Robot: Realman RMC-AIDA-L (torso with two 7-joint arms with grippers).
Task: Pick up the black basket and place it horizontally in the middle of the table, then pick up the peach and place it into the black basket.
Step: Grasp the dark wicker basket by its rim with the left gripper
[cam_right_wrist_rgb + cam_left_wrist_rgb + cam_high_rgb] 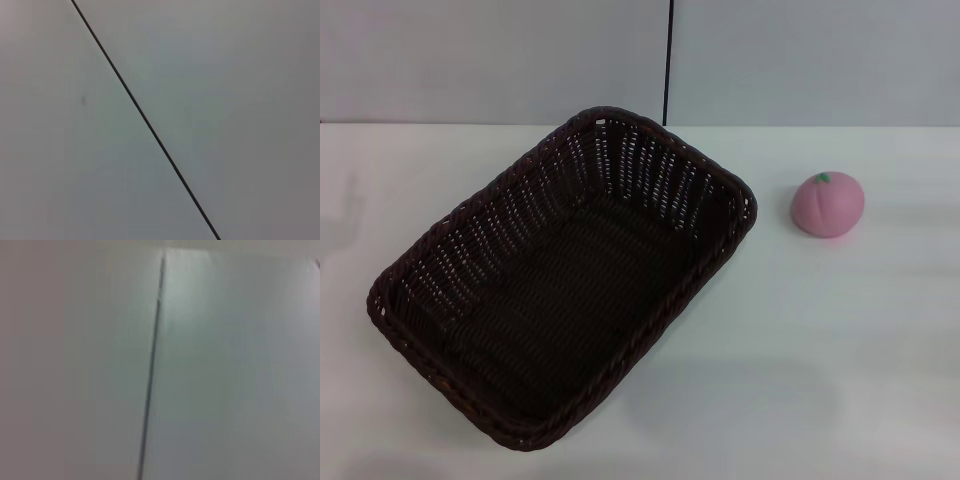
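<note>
In the head view the black basket (420, 330) lies on the white table (820, 350), left of centre, turned diagonally with its long axis running from near left to far right. It is empty. The pink peach (828, 204) sits on the table to the right of the basket's far corner, apart from it, with its green leaf mark on top. Neither gripper shows in any view. Both wrist views show only a pale wall with a thin dark seam.
A grey wall with a vertical dark seam (668, 60) stands behind the table's far edge. Bare white tabletop stretches to the right of and in front of the basket.
</note>
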